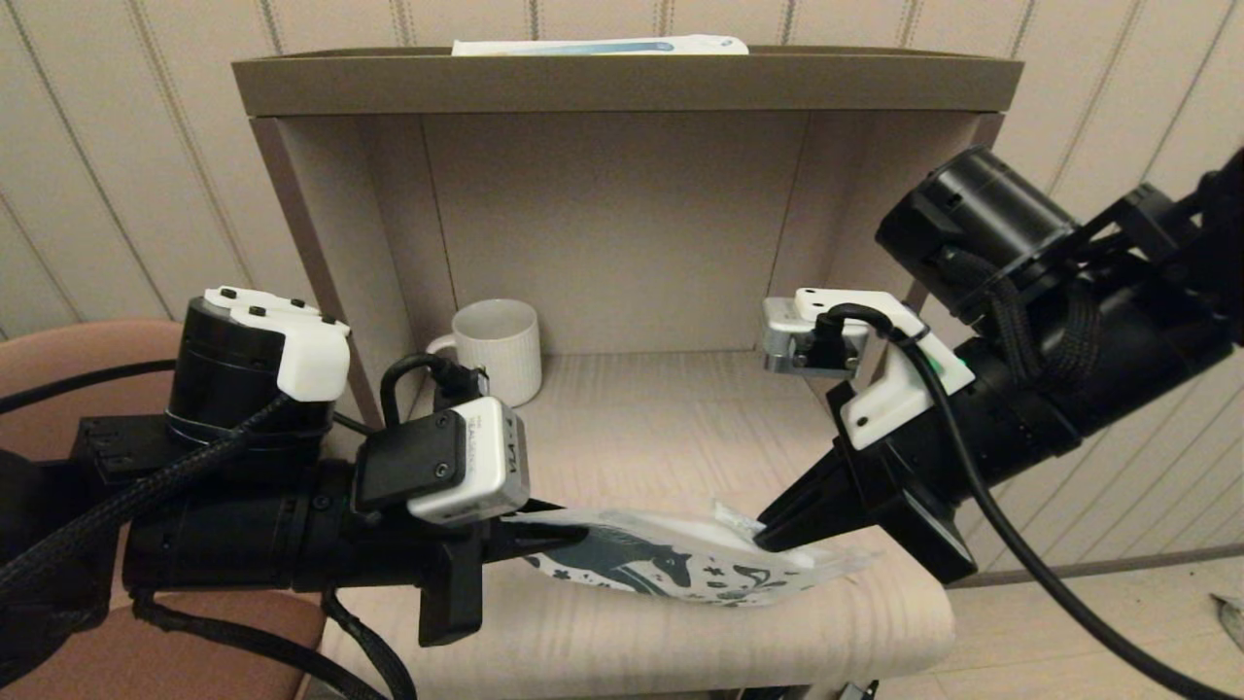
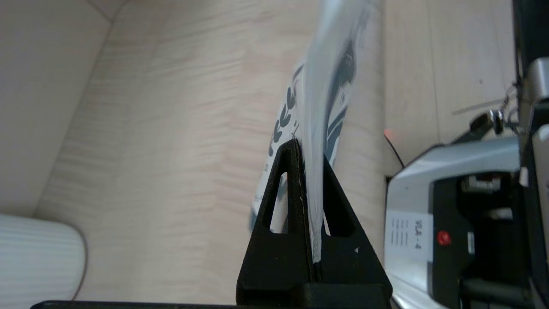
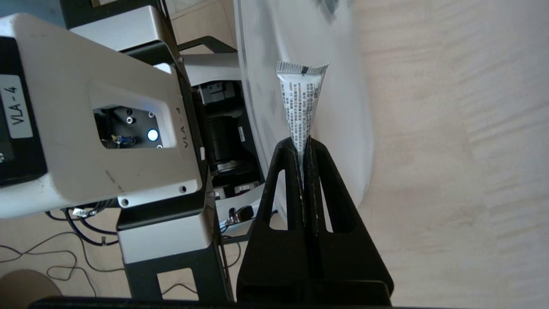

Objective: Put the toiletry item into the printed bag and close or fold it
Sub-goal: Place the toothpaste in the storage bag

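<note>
Head view: a pale wood shelf (image 1: 641,428) in a nook against striped wall panels, a mug (image 1: 499,348) at the back. In front of the mug, the left gripper (image 1: 554,530) clamps the bag (image 1: 680,559); the right gripper (image 1: 773,533) pinches a tube (image 1: 731,523) at the bag's other end.

Left wrist view: the jaws grip the bag's (image 2: 326,98) edge above the shelf (image 2: 171,150).

Right wrist view: the jaws are clenched on the tube (image 3: 301,107), against the bag (image 3: 343,111).

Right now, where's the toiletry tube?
Pinched in the right gripper, the tube is at the printed bag's right end, front of the shelf; the left gripper holds the bag's other end.
</note>
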You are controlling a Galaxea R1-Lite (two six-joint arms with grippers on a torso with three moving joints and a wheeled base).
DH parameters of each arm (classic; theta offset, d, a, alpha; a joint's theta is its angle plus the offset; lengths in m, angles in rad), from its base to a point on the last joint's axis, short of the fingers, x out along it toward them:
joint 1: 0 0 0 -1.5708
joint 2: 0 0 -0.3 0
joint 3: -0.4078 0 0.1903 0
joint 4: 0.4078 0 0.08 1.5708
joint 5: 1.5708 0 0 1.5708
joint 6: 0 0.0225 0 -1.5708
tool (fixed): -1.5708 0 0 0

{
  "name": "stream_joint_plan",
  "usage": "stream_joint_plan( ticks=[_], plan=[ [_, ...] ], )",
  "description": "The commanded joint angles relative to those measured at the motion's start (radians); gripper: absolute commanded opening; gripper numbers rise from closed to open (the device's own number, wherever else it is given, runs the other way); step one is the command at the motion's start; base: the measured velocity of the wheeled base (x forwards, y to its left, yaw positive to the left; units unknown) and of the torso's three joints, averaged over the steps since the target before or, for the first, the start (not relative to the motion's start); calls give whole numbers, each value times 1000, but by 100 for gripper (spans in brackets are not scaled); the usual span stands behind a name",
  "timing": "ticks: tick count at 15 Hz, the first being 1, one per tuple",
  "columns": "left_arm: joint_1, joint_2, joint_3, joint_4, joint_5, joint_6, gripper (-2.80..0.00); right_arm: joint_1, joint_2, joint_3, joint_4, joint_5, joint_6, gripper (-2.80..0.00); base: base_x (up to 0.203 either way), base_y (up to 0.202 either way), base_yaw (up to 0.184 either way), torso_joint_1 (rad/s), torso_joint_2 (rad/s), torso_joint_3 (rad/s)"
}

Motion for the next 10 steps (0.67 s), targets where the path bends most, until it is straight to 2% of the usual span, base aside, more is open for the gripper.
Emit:
stream_joint_plan(
  ticks=[1,10],
  plan=[
    [5,1,3,-4,-9,1,-280,0,-2,17,-5,4,-4,-280,0,0,0,0,0,0],
    [18,24,9,-17,-25,-6,-280,24,-41,44,-38,4,-8,-280,0,0,0,0,0,0]
  ],
)
